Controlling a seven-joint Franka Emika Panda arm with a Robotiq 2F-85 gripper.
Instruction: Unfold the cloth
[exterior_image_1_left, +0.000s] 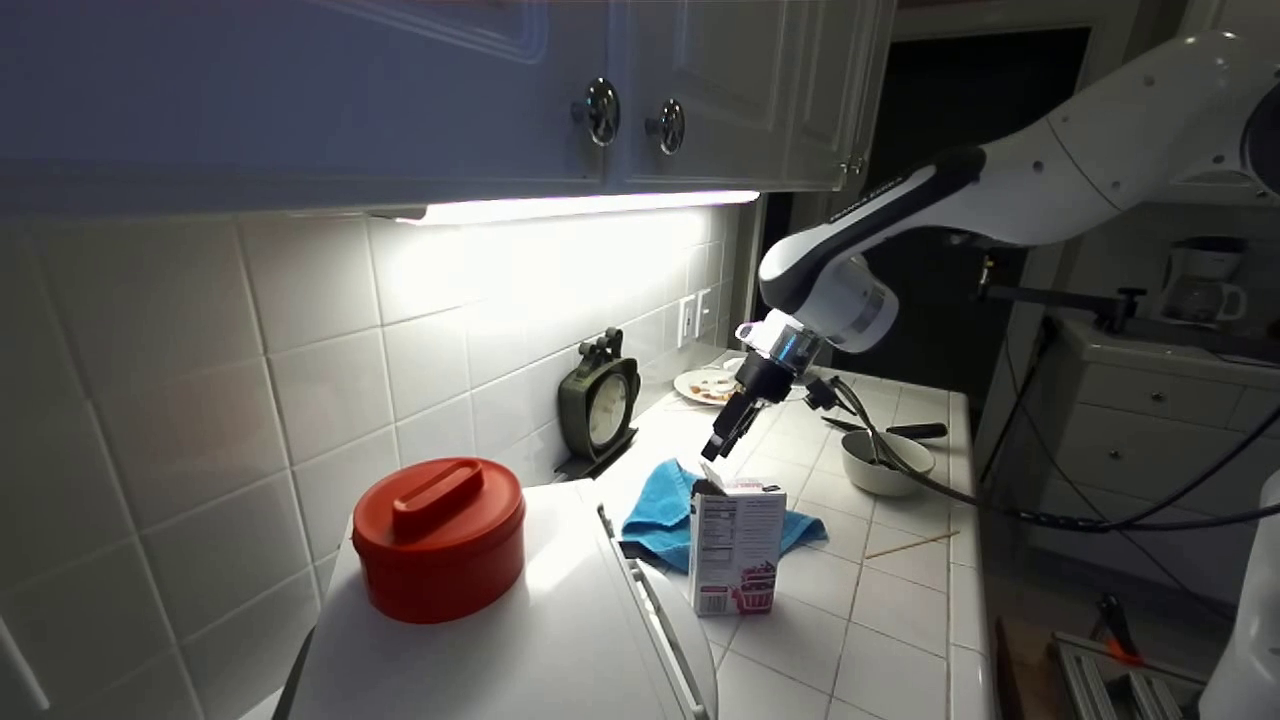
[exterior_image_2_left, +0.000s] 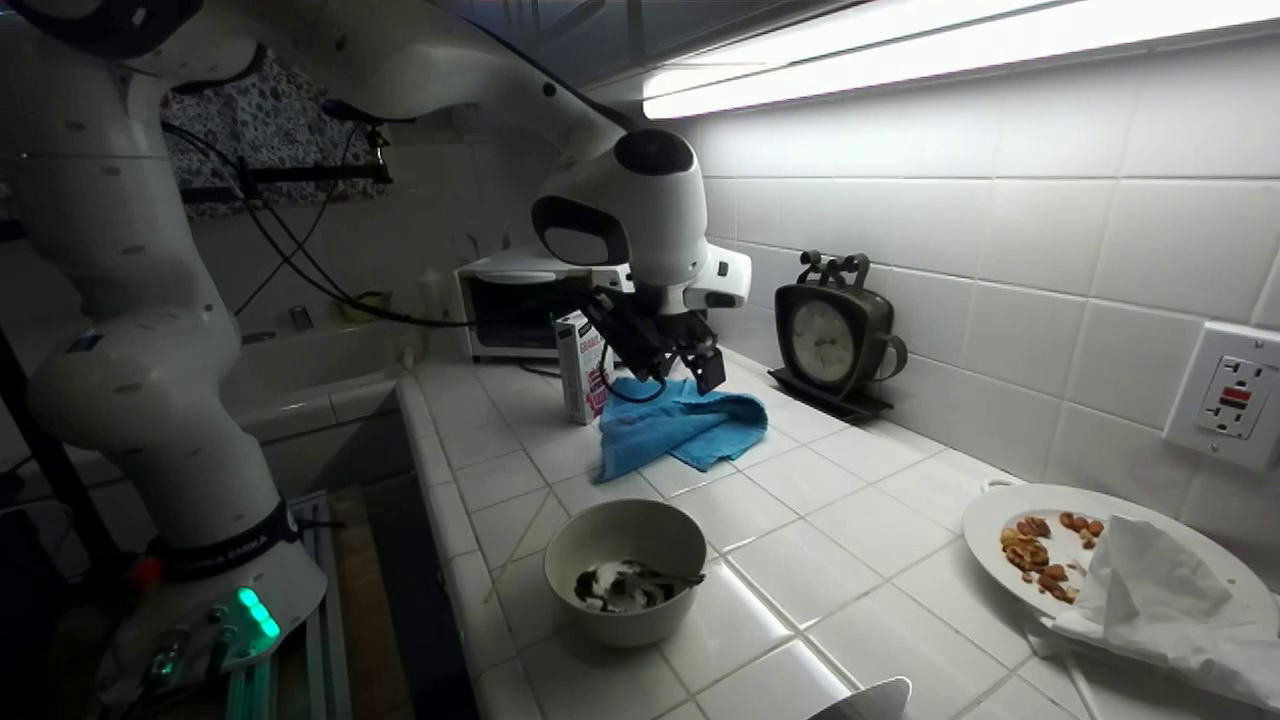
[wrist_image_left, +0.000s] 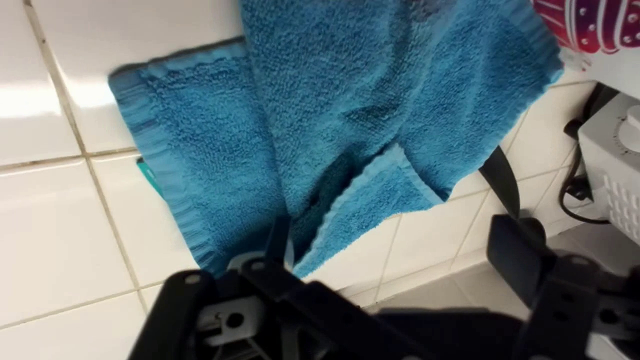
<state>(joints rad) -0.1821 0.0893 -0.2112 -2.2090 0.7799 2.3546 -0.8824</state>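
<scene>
Fingers (wrist_image_left: 517, 260) are hovering wide apart above the blue cloth (wrist_image_left: 330, 90), holding nothing. The cloth is lying rumpled on the counter (exterior_image_2_left: 745, 505), partly folded over itself, just beside the carton (exterior_image_1_left: 738, 550).

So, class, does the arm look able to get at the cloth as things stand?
Probably yes: the hand is open above the cloth, with nothing between them in the wrist view, though the box close by might crowd one side.
</scene>
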